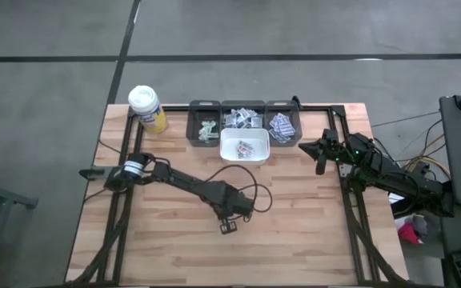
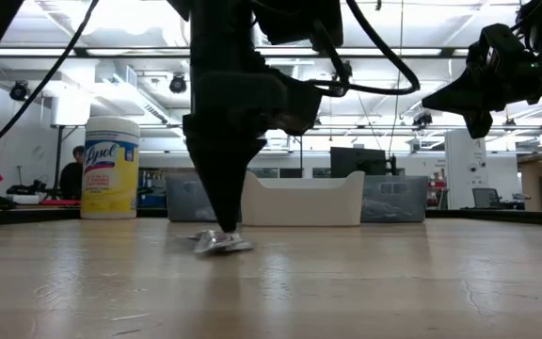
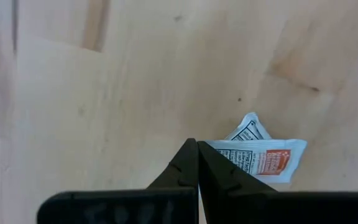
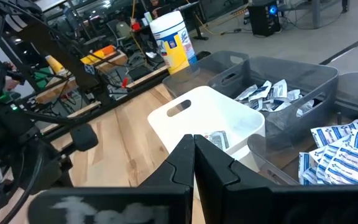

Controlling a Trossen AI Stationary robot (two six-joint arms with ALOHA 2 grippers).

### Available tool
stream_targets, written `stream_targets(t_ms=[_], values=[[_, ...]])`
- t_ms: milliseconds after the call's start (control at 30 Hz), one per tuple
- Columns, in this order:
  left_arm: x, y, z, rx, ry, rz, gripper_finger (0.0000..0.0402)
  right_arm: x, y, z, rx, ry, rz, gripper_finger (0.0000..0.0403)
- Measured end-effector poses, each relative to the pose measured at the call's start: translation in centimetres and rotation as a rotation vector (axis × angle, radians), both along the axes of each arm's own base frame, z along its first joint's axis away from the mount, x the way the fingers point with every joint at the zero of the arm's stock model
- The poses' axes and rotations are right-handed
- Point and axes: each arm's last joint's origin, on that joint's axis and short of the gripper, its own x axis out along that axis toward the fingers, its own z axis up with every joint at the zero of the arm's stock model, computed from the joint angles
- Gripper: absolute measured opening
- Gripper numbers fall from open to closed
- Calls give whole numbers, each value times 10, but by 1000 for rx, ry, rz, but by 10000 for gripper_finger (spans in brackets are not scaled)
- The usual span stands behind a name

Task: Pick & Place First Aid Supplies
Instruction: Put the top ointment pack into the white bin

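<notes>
Two grippers to log, both with fingers pressed together. Your left gripper (image 1: 229, 226) is down at the wooden table (image 1: 310, 240), around its middle and nearer the front edge, with the tips pointing straight down. In the left wrist view the dark fingers (image 3: 185, 168) meet with no gap, and two white packets, the top one with red-orange print, lie overlapping on the wood, touching the tips on one side. You can't tell whether a corner of one is pinched. In the low view the same packets sit flat on the table right at the tip. Your right gripper (image 1: 320, 156) hangs raised at the table's right side, just beside the bins, holding nothing. Three dark grey bins (image 1: 204, 126) line the far edge, and a white bin (image 1: 244, 148) stands in front of the middle one. More packets (image 4: 337, 152) lie in all four. The yellow bottle (image 1: 146, 108) stands at the far left corner.
</notes>
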Motion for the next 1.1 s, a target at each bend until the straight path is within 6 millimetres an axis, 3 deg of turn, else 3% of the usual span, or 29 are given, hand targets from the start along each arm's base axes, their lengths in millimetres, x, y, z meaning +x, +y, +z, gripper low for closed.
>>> stream_targets(t_ms=[200, 467, 800, 1100], values=[[2, 10, 9, -7, -25, 67, 0, 0, 0, 0, 0, 0, 0, 8], [0, 27, 34, -22, -94, 107, 0, 0, 0, 0, 0, 0, 0, 8], [-4, 23, 34, -109, -52, 51, 5, 0, 0, 0, 2, 3, 0, 8], [1, 18, 26, -143, -115, 29, 68, 0, 0, -1, 3, 6, 0, 8]])
